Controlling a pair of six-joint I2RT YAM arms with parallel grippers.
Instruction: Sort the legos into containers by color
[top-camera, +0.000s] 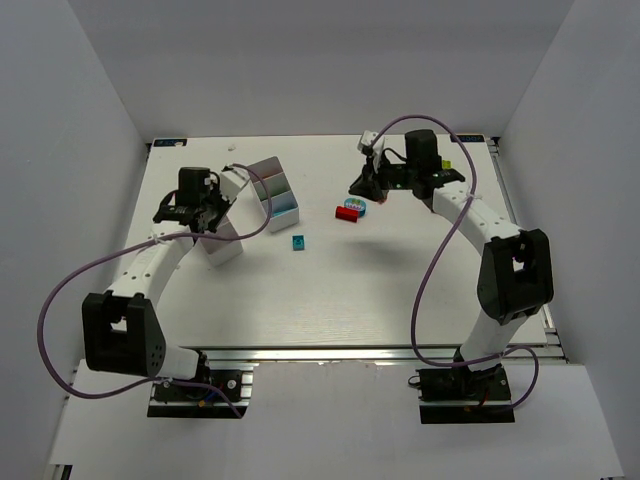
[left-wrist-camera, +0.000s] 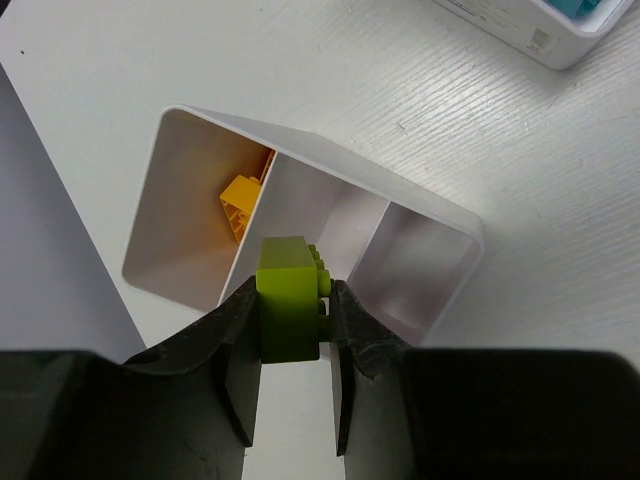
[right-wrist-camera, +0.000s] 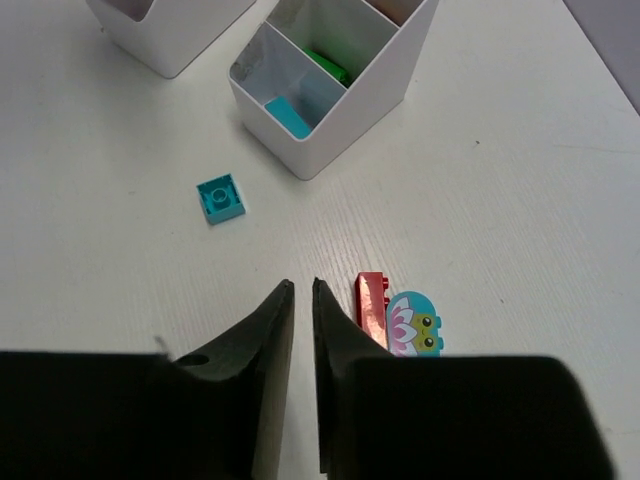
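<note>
My left fingers (left-wrist-camera: 243, 345) are clamped on a lime brick (left-wrist-camera: 290, 300), 1 pad against each flank, with its studs facing right in the left wrist view. The brick hangs over the near bin (left-wrist-camera: 440, 215), which 2 thin walls split into 3 compartments. I cannot tell how high above the rim it sits. A yellow brick (left-wrist-camera: 240, 200) lies in the compartment on the left of that view, tilted against a dividing wall. The bin stands on the white worktop (top-camera: 330, 290), and in the top view my left arm covers part of it. The far bin (right-wrist-camera: 330, 140) stands just beyond it, close to it but apart. 1 of its compartments holds a teal brick (right-wrist-camera: 290, 117) and the next holds a green brick (right-wrist-camera: 328, 67). My right fingers (right-wrist-camera: 282, 310) are drawn close together, with only a thin slit between them and nothing in it. They hang over bare worktop on the right side. Just right of their tips in the right wrist view lies a red brick (right-wrist-camera: 372, 305), and a round multicoloured piece (right-wrist-camera: 412, 325) touches its far side. A loose teal brick (right-wrist-camera: 220, 197) sits alone, studs down, between the far bin and my right fingers. It is near the bin's corner and well apart from the red brick.
</note>
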